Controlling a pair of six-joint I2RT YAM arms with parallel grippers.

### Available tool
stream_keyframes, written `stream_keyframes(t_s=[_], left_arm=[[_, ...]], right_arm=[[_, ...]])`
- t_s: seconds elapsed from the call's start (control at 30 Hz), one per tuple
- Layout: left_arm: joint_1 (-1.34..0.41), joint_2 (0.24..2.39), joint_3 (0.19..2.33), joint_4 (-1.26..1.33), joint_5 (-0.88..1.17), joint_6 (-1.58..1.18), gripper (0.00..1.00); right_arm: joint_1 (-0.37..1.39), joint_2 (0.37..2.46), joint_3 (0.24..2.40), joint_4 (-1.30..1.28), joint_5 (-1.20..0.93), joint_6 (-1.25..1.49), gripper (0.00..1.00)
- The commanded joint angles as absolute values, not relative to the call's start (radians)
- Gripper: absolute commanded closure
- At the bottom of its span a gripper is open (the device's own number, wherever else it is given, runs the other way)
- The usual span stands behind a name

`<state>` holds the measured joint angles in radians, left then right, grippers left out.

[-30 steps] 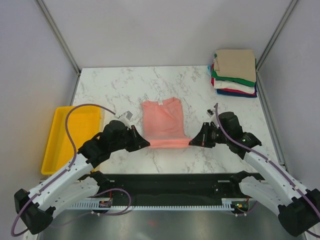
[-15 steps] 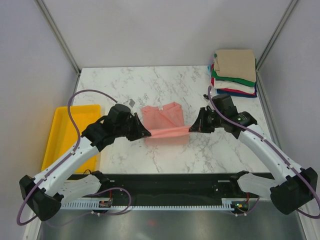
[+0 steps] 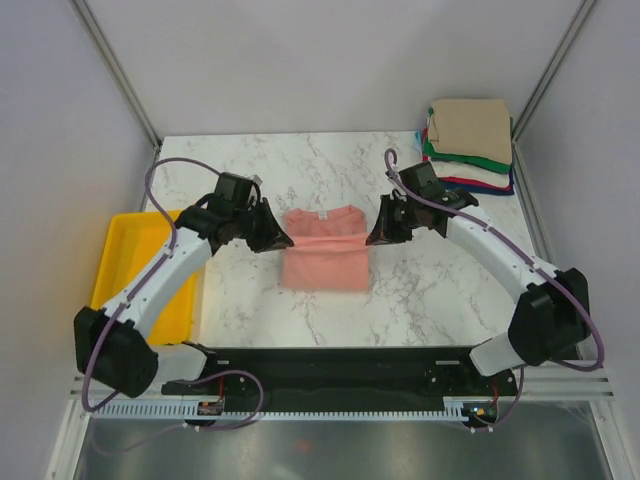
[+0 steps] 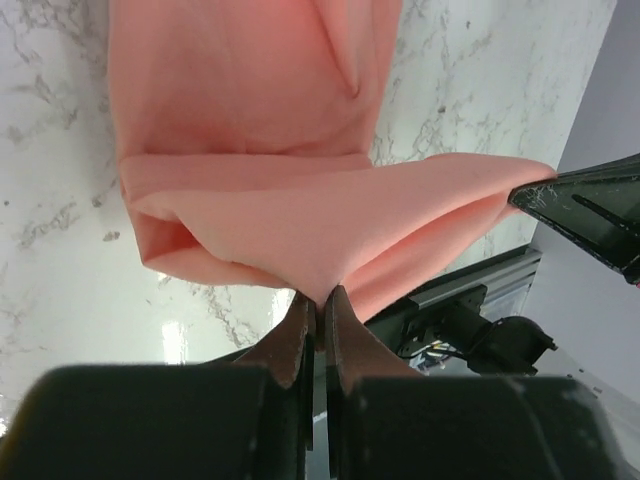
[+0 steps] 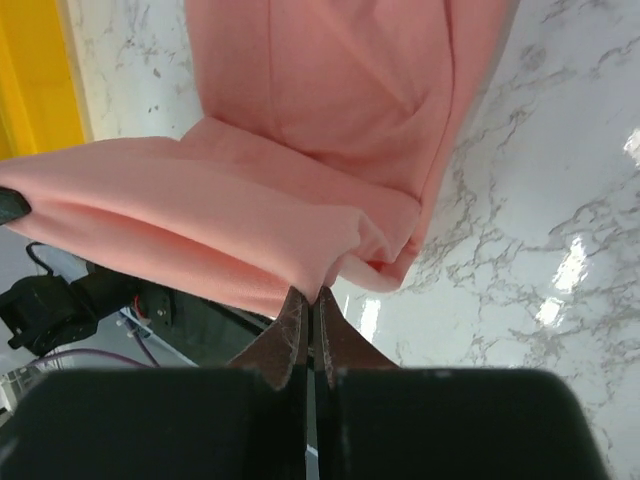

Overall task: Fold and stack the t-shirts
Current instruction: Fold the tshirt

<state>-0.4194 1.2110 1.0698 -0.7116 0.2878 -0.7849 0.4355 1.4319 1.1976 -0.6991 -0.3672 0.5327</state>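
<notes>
The salmon-pink t-shirt (image 3: 323, 257) lies on the marble table's middle, its near hem lifted and carried over its upper half. My left gripper (image 3: 283, 241) is shut on the hem's left corner; the left wrist view shows the cloth (image 4: 300, 220) pinched between its fingertips (image 4: 318, 300). My right gripper (image 3: 371, 238) is shut on the hem's right corner; the right wrist view shows the cloth (image 5: 300, 200) pinched there (image 5: 308, 298). A stack of folded t-shirts (image 3: 468, 145), tan on top over green, white, red and blue, sits at the table's far right corner.
A yellow plastic tray (image 3: 125, 275) stands at the left edge of the table. Grey walls and metal posts close in the back and sides. The black base rail (image 3: 340, 365) runs along the near edge.
Both grippers have carried the shirt's near hem away from the front edge toward the collar, folding the lower half over. Both arms are stretched farther across the table.
</notes>
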Motion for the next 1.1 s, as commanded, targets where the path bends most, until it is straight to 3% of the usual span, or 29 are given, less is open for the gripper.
stream_keyframes(t_s=[0.0, 0.27, 0.53, 0.6, 0.63, 0.7, 0.73, 0.77, 0.83, 0.87, 0.93, 1.07], left_arm=[[-0.351, 1.394, 1.192, -0.712, 0.313, -0.647, 0.98], [-0.299, 1.802, 1.472, -0.655, 0.342, -0.585, 0.98], [-0.241, 2.002, 1.707, -0.724, 0.325, -0.58, 0.98], [-0.235, 2.043, 1.749, -0.739, 0.328, -0.568, 0.98], [-0.232, 2.057, 1.761, -0.748, 0.328, -0.561, 0.96], [-0.226, 2.098, 1.796, -0.758, 0.327, -0.546, 0.82], [-0.221, 2.112, 1.811, -0.767, 0.328, -0.545, 0.74], [-0.21, 2.12, 1.845, -0.785, 0.328, -0.535, 0.57], [-0.209, 2.128, 1.905, -0.833, 0.239, -0.508, 0.47], [-0.224, 2.12, 1.967, -0.883, 0.188, -0.465, 0.36], [-0.25, 2.085, 2.012, -0.919, 0.047, -0.418, 0.32], [-0.282, 1.981, 1.943, -0.931, -0.06, -0.416, 0.34]], right_arm=[[0.382, 1.546, 1.291, -0.677, -0.223, 0.476, 1.0], [0.344, 1.857, 1.56, -0.626, -0.183, 0.485, 1.0], [0.319, 2.106, 1.816, -0.63, -0.252, 0.489, 1.0], [0.316, 2.135, 1.853, -0.632, -0.27, 0.491, 0.79], [0.318, 2.141, 1.862, -0.632, -0.271, 0.488, 0.64], [0.314, 2.155, 1.89, -0.63, -0.278, 0.479, 0.33], [0.313, 2.157, 1.899, -0.627, -0.288, 0.46, 0.29], [0.313, 2.154, 1.91, -0.623, -0.291, 0.45, 0.25], [0.311, 2.132, 1.901, -0.621, -0.287, 0.42, 0.23], [0.311, 2.085, 1.847, -0.597, -0.281, 0.416, 0.22], [0.311, 2.016, 1.748, -0.493, -0.29, 0.423, 0.23], [0.317, 1.829, 1.357, -0.218, -0.392, 0.507, 0.25]])
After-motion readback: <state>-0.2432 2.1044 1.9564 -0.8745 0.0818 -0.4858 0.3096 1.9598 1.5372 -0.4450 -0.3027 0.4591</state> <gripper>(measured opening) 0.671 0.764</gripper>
